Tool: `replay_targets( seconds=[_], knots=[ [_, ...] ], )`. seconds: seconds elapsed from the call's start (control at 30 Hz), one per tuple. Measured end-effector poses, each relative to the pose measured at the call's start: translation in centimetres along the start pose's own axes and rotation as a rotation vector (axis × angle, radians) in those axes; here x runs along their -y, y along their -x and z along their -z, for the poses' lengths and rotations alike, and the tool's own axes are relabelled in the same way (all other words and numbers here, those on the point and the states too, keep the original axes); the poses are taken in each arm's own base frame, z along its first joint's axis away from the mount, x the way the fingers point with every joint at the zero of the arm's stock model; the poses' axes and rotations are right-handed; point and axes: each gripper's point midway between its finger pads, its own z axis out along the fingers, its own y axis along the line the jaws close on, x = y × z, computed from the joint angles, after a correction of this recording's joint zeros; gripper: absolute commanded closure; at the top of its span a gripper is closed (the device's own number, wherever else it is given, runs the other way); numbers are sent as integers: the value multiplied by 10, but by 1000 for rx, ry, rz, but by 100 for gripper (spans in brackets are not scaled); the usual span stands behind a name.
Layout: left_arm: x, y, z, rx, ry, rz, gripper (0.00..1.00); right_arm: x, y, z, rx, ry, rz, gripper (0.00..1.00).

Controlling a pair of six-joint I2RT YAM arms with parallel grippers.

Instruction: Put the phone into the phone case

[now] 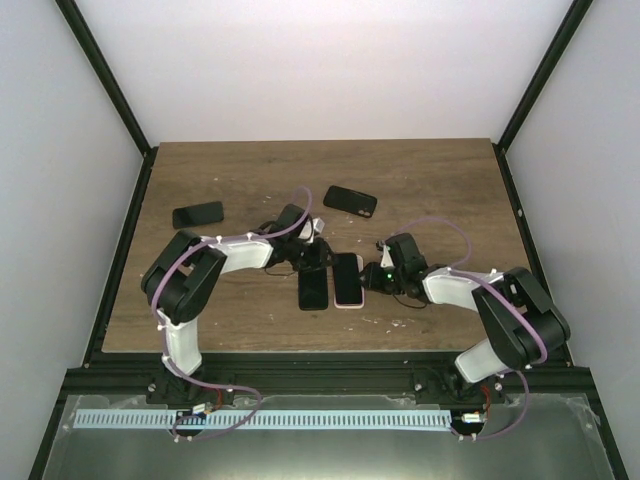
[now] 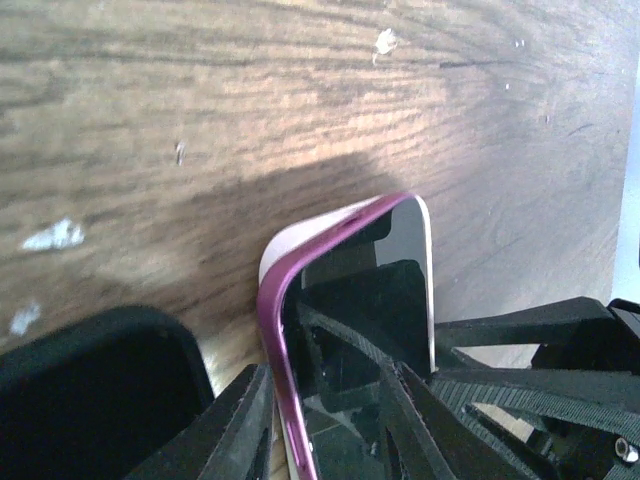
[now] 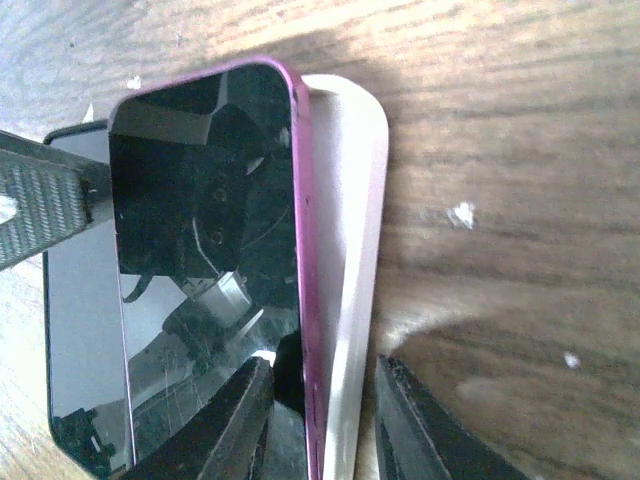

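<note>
The phone [image 1: 346, 276], dark-screened with a purple rim, lies mid-table in the white phone case [image 1: 347, 306]. In the right wrist view the phone [image 3: 200, 200] has its purple edge standing inside the case wall [image 3: 350, 200], not seated. My right gripper [image 3: 320, 430] is narrowly open astride that edge, one finger over the screen, one outside the case; it also shows in the top view [image 1: 372, 275]. My left gripper [image 1: 318, 243] is at the phone's far end. There its fingers close across the phone [image 2: 405, 235], and the case corner [image 2: 285, 245] shows behind; the left gripper [image 2: 330, 430] sits at the bottom of that view.
A black phone [image 1: 312, 290] lies right beside the case on its left, also in the wrist views [image 2: 90, 400] [image 3: 80, 330]. Two more black phones lie farther back, one on the left [image 1: 198, 214] and one at the centre [image 1: 350, 200]. Black frame rails border the table.
</note>
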Motion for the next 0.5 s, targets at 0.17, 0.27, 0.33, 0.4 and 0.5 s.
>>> replay_targets(
  seconds=[0.17,0.27,0.33,0.4,0.5],
  knots=[
    [0,7,-4,10,6,-21,79,-3,7,-7,13,20,15,77],
    [-3,9,-4,19,17,-24,83,-5,10,-11,17,38,20,77],
    [-4,10,-4,24,22,-25,86,-7,11,-12,18,47,23,77],
    [-4,11,-4,26,22,-27,88,-7,12,-13,22,51,24,77],
    [-4,12,-4,30,16,-29,89,-8,13,-13,25,54,28,76]
  ],
)
